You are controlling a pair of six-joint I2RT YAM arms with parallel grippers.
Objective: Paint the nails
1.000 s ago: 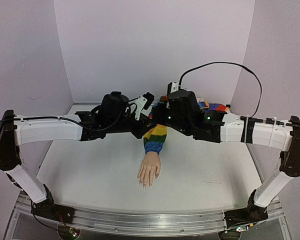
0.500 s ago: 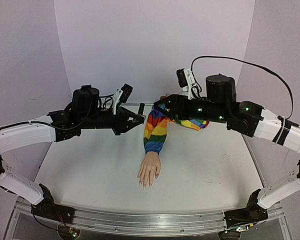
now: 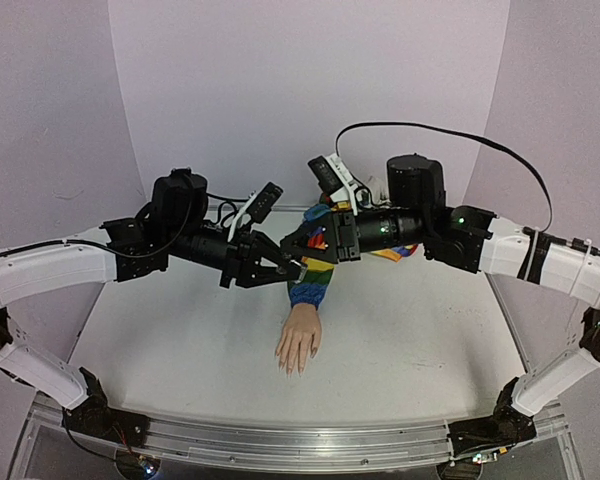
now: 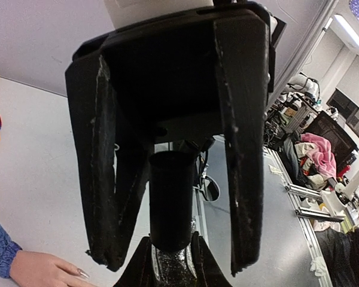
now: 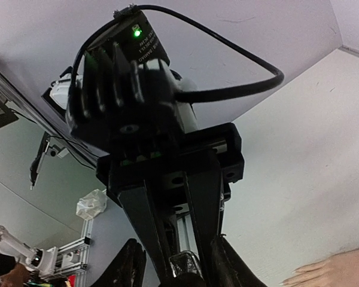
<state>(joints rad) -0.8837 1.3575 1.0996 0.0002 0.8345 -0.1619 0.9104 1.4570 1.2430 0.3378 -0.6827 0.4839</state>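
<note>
Though the nails (image 3: 292,368) are what I am meant to paint, none of them is being touched now. They sit at the tips of the mannequin hand (image 3: 298,343), which lies flat on the table (image 3: 180,340) with fingers pointing toward my bases. From above they are too small to judge. In my left wrist view, the one nail I can make out looks pale and glossy, with no clear colour on it. The rainbow sleeve (image 3: 310,278) runs back from the wrist under my two grippers.

Above that sleeve, well off the table, my right gripper (image 3: 280,270) is clamped on the small dark bottle (image 4: 170,266), holding it by its glittery body. Its black cap (image 4: 170,197) points at my left gripper (image 3: 302,245). The left jaws stand parted on either side of the cap, with a gap showing on one side, so I judge they are not gripping it.

By my reckoning the job is at its start: the bottle is lifted but capped, the brush is not out, and every nail is left to do.
</note>
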